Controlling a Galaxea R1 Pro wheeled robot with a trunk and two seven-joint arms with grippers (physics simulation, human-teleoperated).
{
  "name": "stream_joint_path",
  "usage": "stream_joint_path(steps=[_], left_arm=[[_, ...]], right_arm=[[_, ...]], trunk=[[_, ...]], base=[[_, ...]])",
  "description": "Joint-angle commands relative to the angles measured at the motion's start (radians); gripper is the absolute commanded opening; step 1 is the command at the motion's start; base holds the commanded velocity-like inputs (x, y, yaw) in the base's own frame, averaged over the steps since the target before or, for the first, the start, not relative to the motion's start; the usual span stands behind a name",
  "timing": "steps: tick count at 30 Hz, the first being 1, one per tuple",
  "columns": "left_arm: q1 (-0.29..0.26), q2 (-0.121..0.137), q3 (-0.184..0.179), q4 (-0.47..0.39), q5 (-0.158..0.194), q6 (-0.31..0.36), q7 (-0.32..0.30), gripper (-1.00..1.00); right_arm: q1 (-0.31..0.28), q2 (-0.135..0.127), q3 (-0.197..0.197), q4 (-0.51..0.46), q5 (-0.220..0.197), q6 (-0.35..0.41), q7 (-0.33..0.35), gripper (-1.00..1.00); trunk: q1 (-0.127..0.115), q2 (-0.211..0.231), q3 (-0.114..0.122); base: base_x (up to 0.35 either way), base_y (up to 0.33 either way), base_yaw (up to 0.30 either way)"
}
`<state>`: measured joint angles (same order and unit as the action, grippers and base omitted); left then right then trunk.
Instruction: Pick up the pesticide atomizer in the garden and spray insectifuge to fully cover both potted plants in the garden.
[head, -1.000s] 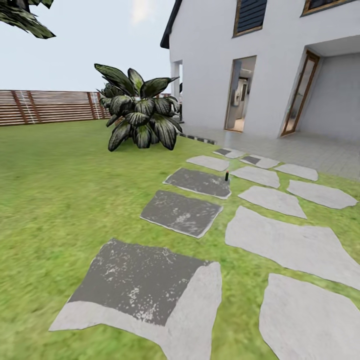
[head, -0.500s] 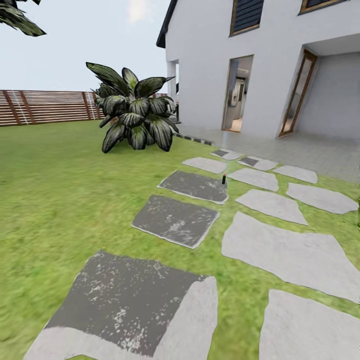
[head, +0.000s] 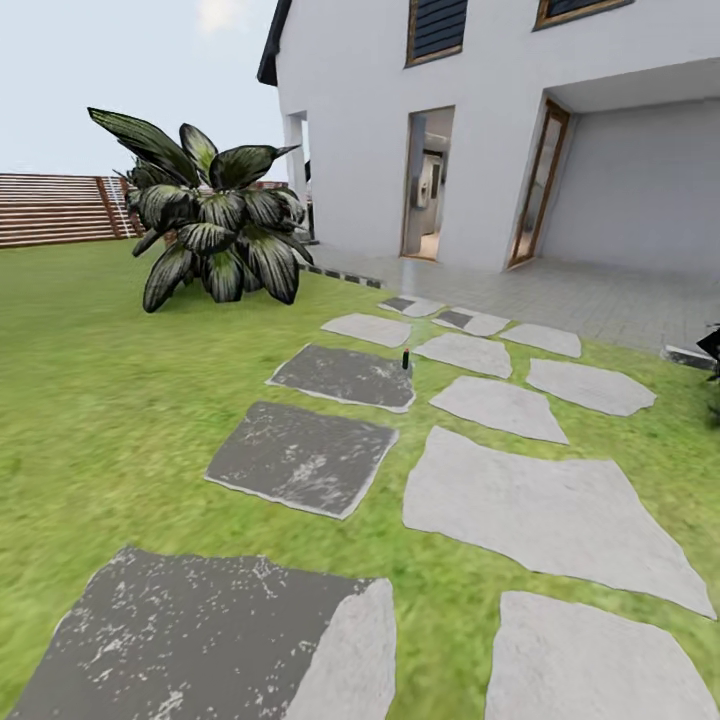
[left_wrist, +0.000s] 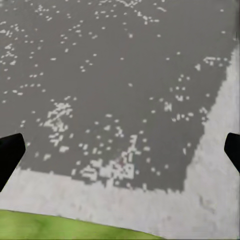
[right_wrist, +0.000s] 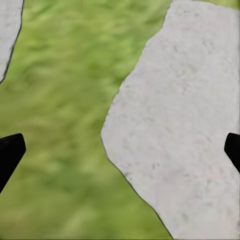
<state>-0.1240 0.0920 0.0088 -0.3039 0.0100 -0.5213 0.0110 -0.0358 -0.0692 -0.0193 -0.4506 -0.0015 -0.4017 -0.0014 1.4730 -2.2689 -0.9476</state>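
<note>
A: Atomizer (head: 406, 359)?
B: I see it upright on the dark paver (head: 345, 376), right edge.
A: Grippers?
B: Left gripper (left_wrist: 120, 150) and right gripper (right_wrist: 120, 150) both spread, holding nothing.

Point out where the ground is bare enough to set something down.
Free: the lawn between the bush and the pavers, and the wide pale pavers themselves. The dark paver has a small upright object at its far corner. Both claws, left and right, are open and empty.
</note>
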Motion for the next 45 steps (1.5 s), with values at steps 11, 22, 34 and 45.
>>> stream_joint_path(steps=[11, 22, 34, 45], left_arm=[[0.0, 0.0, 0.0, 0.0, 0.001, -0.003, 0.001, 1.0], [0.0, 0.0, 0.0, 0.0, 0.001, -0.003, 0.001, 1.0], [0.0, 0.0, 0.0, 0.0, 0.001, -0.003, 0.001, 1.0], [0.0, 0.0, 0.0, 0.0, 0.001, -0.003, 0.001, 1.0]], right_arm=[[-0.001, 0.0, -0.001, 0.003, 0.0, -0.004, 0.0, 1.0], [-0.001, 0.0, -0.001, 0.006, 0.003, -0.005, -0.002, 1.0], [-0.001, 0.0, -0.001, 0.006, 0.003, -0.005, -0.003, 1.0], [0.0, 0.001, 0.0, 0.005, 0.002, -0.005, -0.002, 1.0]], trunk=[[0.0, 0.0, -0.001], [0.0, 0.0, -0.001], [0.0, 0.0, -0.001], [0.0, 0.0, -0.001]], base=[[0.303, -0.144, -0.19], [0.307, -0.144, -0.003], [0.307, -0.144, 0.0], [0.321, -0.115, 0.0]])
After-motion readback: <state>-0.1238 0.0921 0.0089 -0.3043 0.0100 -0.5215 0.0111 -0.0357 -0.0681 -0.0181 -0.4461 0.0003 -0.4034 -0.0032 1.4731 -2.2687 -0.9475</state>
